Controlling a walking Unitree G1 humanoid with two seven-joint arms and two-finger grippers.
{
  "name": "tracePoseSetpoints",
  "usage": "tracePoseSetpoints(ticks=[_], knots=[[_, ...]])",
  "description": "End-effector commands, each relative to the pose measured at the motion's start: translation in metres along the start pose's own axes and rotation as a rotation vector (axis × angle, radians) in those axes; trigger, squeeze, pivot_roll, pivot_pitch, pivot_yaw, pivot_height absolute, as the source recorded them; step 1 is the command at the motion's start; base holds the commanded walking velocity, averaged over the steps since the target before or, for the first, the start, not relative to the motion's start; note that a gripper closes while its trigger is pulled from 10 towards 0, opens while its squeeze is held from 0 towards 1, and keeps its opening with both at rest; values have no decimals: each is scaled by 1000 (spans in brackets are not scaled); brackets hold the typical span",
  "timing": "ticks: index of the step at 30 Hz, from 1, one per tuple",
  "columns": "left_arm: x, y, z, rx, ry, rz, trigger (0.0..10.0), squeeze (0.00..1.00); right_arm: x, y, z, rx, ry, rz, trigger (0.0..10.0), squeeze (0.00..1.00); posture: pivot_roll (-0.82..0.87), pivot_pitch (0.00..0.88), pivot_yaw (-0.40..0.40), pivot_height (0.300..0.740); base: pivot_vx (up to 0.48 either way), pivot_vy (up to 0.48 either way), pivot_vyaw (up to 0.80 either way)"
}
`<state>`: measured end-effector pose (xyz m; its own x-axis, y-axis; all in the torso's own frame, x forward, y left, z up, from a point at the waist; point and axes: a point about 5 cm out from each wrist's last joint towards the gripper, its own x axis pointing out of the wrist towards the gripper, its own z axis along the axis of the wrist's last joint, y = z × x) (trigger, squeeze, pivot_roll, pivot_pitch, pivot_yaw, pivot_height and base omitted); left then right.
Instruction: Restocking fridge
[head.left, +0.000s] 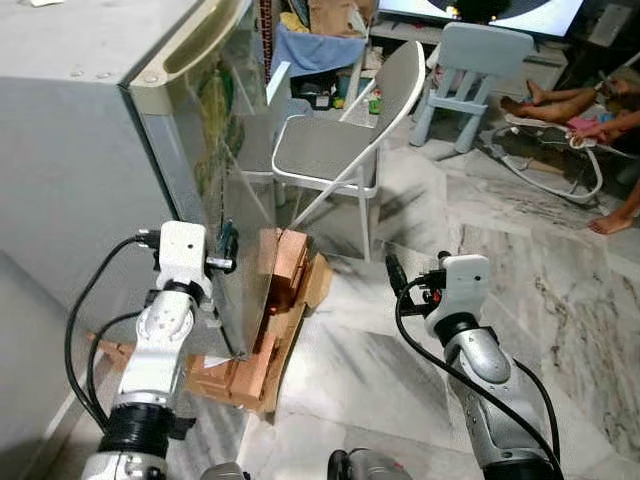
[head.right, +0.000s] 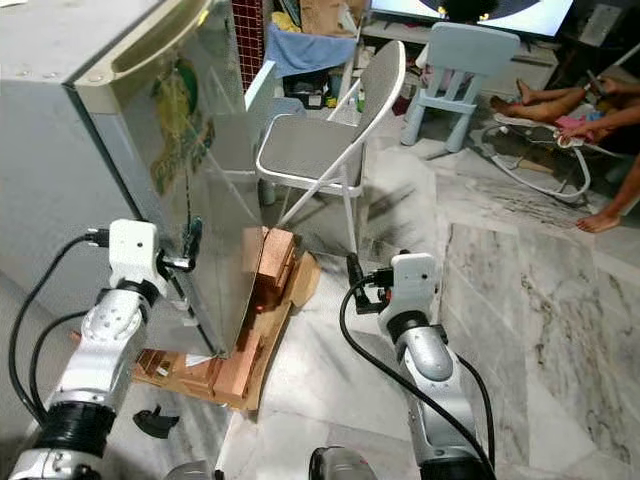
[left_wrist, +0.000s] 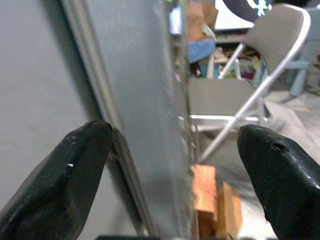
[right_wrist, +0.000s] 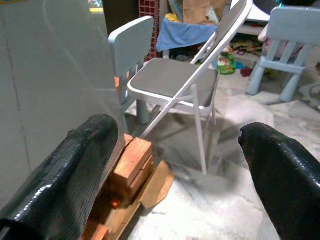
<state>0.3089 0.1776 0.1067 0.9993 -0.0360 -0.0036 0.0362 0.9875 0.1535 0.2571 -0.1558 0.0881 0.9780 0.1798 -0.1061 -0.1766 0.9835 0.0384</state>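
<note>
Only an unreadable green-yellow sticker (head.right: 180, 125) on the fridge door (head.right: 215, 190); both grippers' fingers spread.

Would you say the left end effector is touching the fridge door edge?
Cannot tell: left wrist view shows its open fingers straddling the fridge door edge, contact unclear.

Uneven, rather dim indoor light fills the room. The fridge (head.left: 205, 150) door is glossy and mirrors the chair (head.left: 345, 135). The left wrist view is soft and blurred; the scene behind the fingers (left_wrist: 57, 185) is out of focus.
</note>
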Motion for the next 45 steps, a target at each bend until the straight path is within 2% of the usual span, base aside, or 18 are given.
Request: tracePoseSetpoints(ticks=[1,6,10,11,12,14,15,16,17,18,20,24,25,27,32,33,36,45], knots=[[1,4,-2,11,10,23,10000,0,-15,-1,2,1,20,58,10000,0,39,26,-26,740,0,0,0],[-1,4,-5,2,17,26,10000,0,-30,-5,-5,-15,57,76,10000,0,36,27,-26,740,0,0,0],[9,-16,3,-18,-21,-69,10000,0,-37,-10,-10,-42,93,49,10000,0,40,26,-30,740,0,0,0],[9,-16,3,-18,-21,-69,10000,0,-37,-10,-10,-42,93,49,10000,0,40,26,-30,740,0,0,0],[15,-33,10,7,-51,-152,10000,0,-40,-12,-15,-75,132,36,10000,0,47,24,-35,740,0,0,0],[17,-40,11,25,-62,-180,10000,0,-41,-13,-18,-82,149,29,10000,0,47,23,-36,740,0,0,0],[21,-57,14,31,-69,-232,10000,0,-46,-14,-23,-84,191,19,10000,0,44,23,-35,740,0,0,0],[24,-66,17,28,-75,-261,10000,0,-49,-14,-25,-86,212,16,10000,0,43,26,-35,740,0,0,0],[24,-66,17,28,-75,-261,10000,0,-49,-14,-25,-86,212,16,10000,0,43,26,-35,740,0,0,0],[28,-82,23,25,-89,-322,10000,0,-53,-15,-27,-83,222,11,10000,0,40,31,-34,740,0,0,0],[28,-99,28,48,-114,-403,10000,0,-54,-15,-26,-77,215,8,10000,0,41,28,-35,740,0,0,0],[18,-143,41,36,-173,-579,10000,0,-54,-15,-24,-66,198,1,10000,0,35,24,-30,740,0,0,0],[10,-158,44,22,-192,-642,10000,0,-53,-13,-23,-62,185,12,10000,0,31,23,-27,740,0,0,0],[4,-165,42,3,-192,-673,10000,0,-53,-12,-22,-61,185,14,10000,0,32,23,-25,740,0,0,0],[5,-152,25,-11,-134,-627,10000,0,-52,-11,-23,-54,187,6,10000,0,38,22,-26,740,0,0,0],[6,-140,16,-14,-106,-589,10000,0,-50,-10,-24,-51,186,7,10000,0,42,20,-27,740,0,0,0],[6,-121,8,-40,-85,-548,10000,0,-46,-9,-24,-42,172,16,10000,0,51,17,-29,740,0,0,0],[3,-114,8,-32,-98,-538,10000,0,-42,-6,-23,-33,151,27,10000,0,52,8,-26,740,288,-311,0]])
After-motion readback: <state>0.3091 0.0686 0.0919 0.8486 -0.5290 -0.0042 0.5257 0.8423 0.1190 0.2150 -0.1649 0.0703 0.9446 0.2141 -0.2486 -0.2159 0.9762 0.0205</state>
